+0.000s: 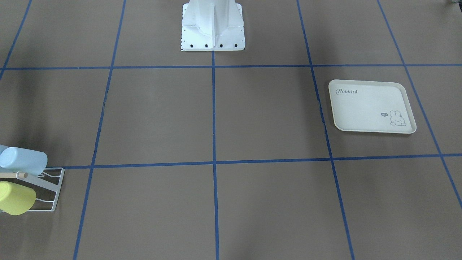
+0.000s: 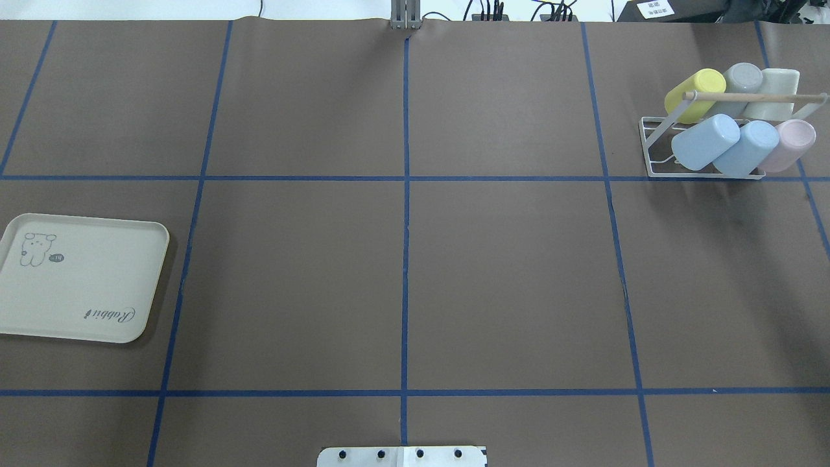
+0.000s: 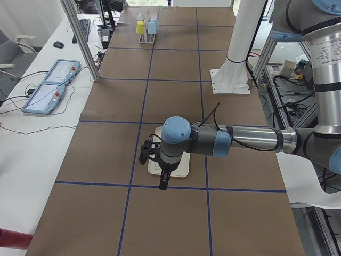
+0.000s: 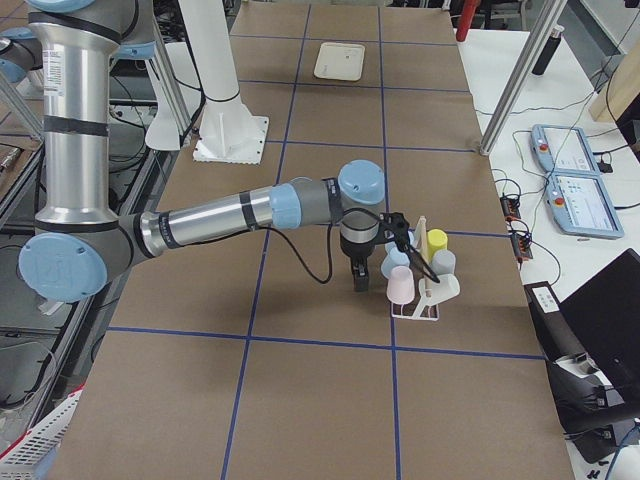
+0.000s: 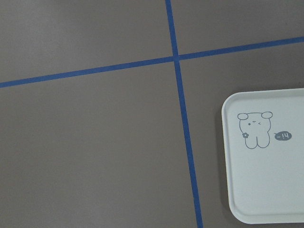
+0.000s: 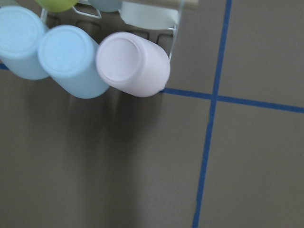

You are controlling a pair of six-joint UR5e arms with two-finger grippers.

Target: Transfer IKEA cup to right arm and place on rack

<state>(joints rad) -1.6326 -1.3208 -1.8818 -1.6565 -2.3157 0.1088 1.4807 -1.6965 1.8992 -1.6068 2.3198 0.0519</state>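
Right arm (image 4: 230, 212) stretched level over table (image 4: 300, 390), gripper (image 4: 361, 287) pointed down just beside rack (image 4: 416, 312) — jaw opening not discernible.

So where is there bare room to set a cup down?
The rabbit tray is bare, and so are the table squares between it and the rack. The rack is crowded: six cups fill both rows, no free prong visible.

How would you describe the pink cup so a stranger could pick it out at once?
On the brown table with blue tape lines, find the white wire rack at the robot's far right corner. In its row of cups nearer the robot, the pink cup sits at the right end, beside two light-blue cups; it is the only pink one.
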